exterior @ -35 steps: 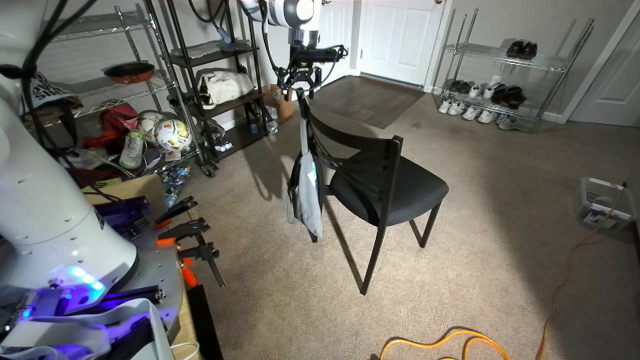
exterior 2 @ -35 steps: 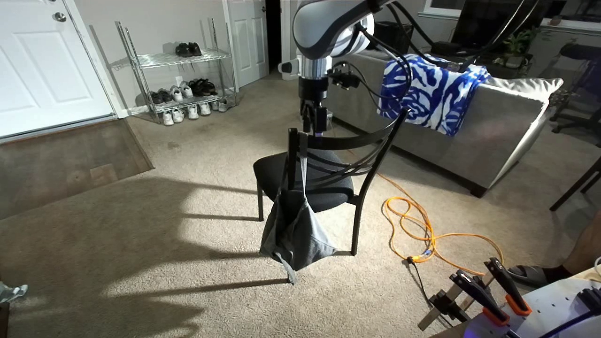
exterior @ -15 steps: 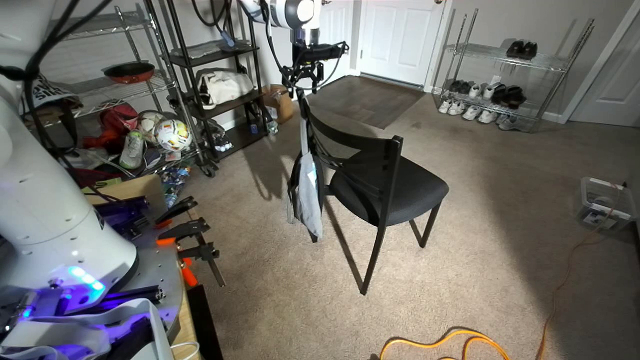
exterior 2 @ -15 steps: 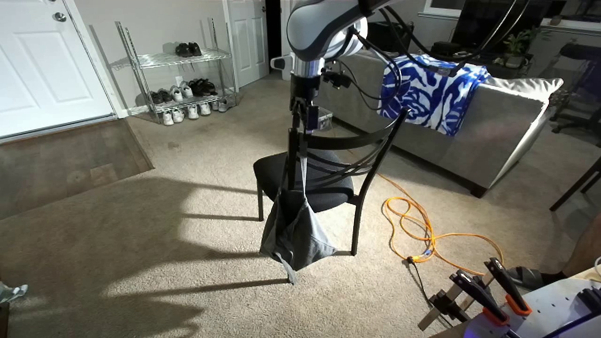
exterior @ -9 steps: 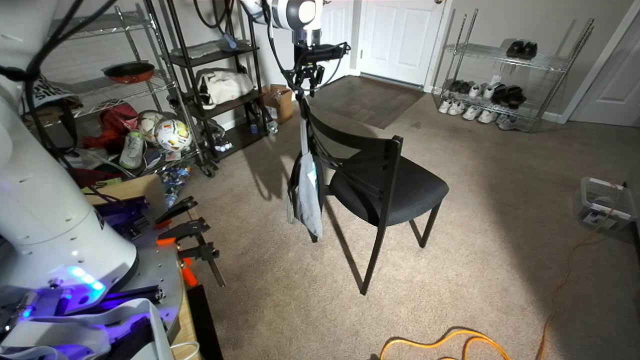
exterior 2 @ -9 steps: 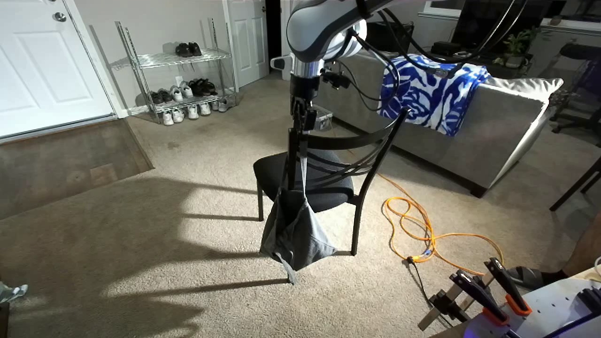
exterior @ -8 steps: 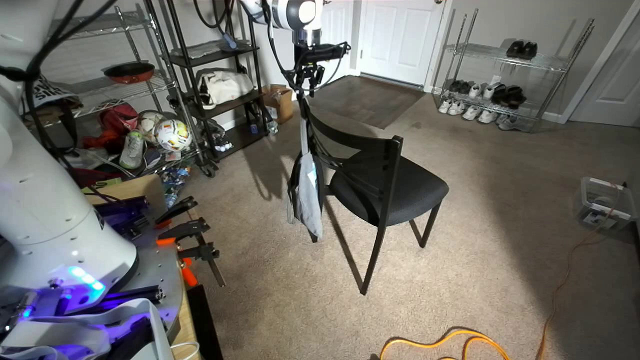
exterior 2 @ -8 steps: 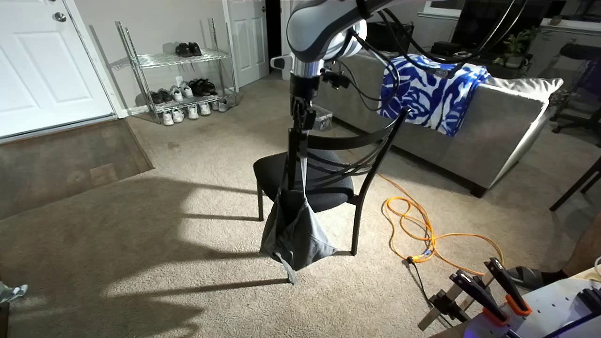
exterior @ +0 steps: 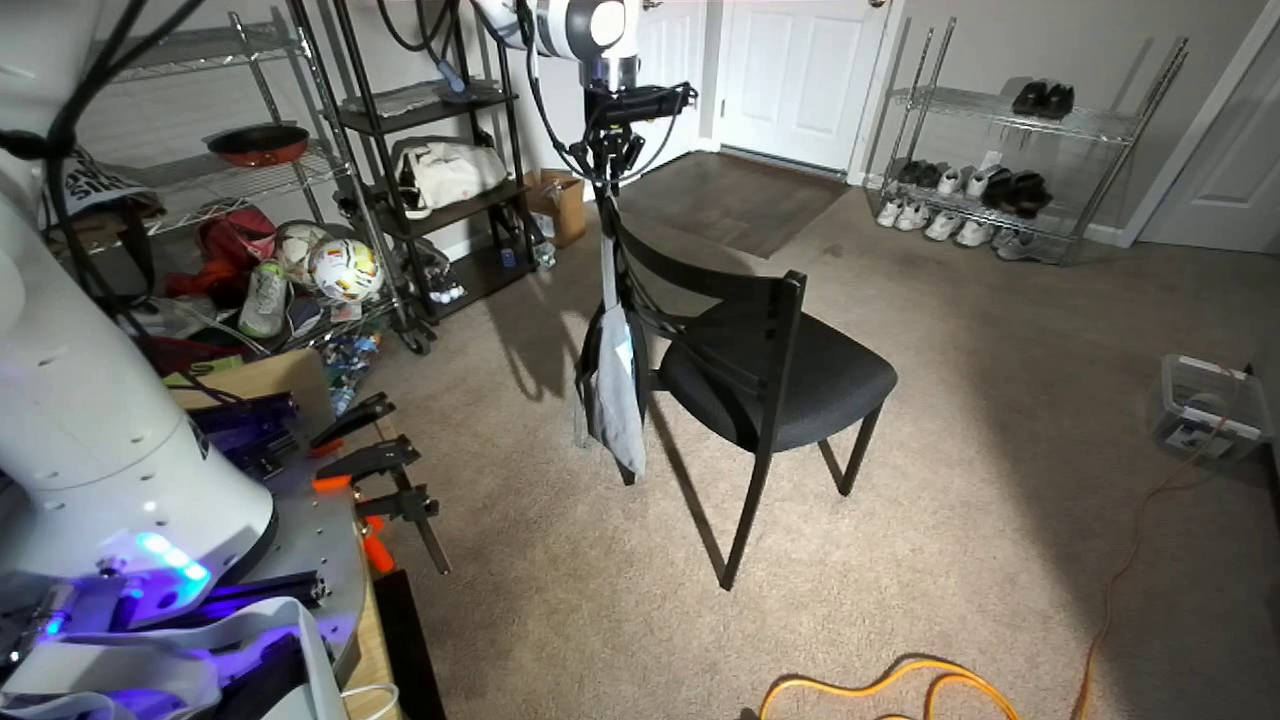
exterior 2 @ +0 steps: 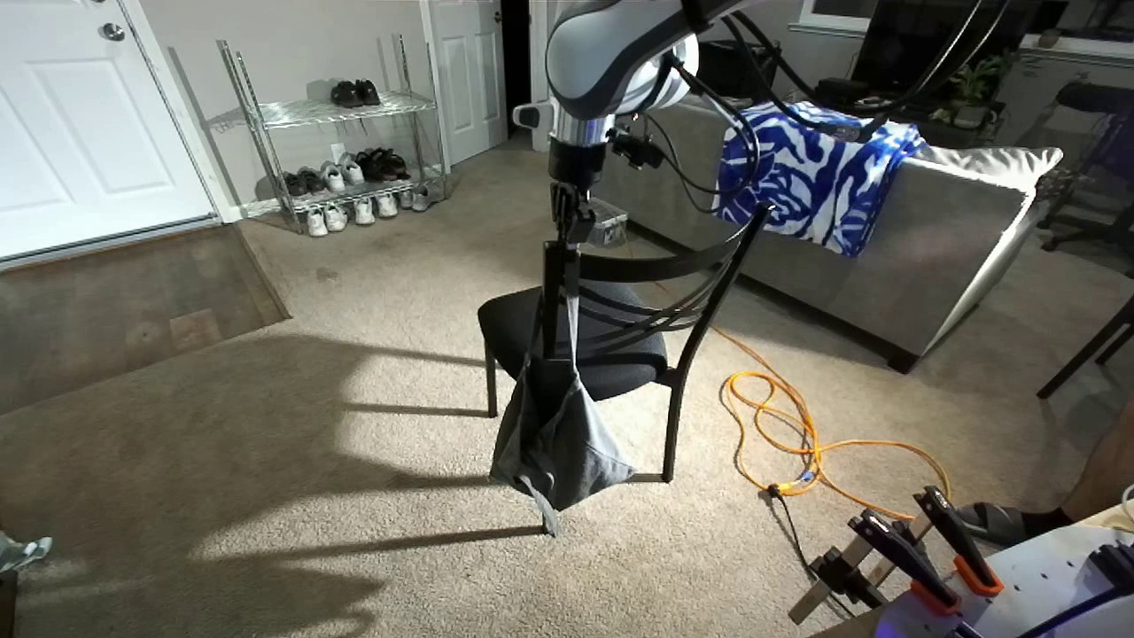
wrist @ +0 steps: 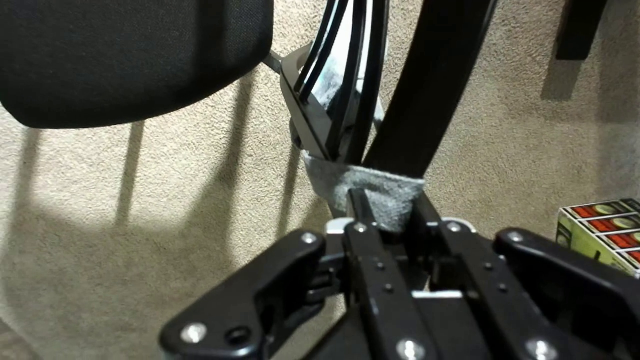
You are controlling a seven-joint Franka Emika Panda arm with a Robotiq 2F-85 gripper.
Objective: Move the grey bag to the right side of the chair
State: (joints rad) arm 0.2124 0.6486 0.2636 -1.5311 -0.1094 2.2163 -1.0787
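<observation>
The grey bag (exterior 2: 576,452) hangs by its loop handles from one top corner of the black chair's backrest (exterior 2: 664,268). In an exterior view the bag (exterior: 615,390) shows edge-on beside the chair seat (exterior: 790,370). Just above that corner post is my gripper (exterior 2: 569,241), pointing down. The wrist view has the bag's handle (wrist: 387,187) looped over the dark post, its cloth bunched between the fingertips of my gripper (wrist: 391,201), which is closing on it. The inner finger faces are partly hidden by dark parts.
An orange cord (exterior 2: 815,443) lies on the carpet near the table clamps (exterior 2: 895,549). A sofa (exterior 2: 895,283) with a blue-white blanket stands beyond the chair. Metal shelving (exterior: 260,150) and a black rack (exterior: 440,225) line the wall. A printed carton (wrist: 595,235) sits at the wrist view's right.
My gripper has shifted slightly, staying above the backrest corner with the handle. Its jaws have drawn together from wide apart, bunching the handle cloth. Bag and chair have stayed in place.
</observation>
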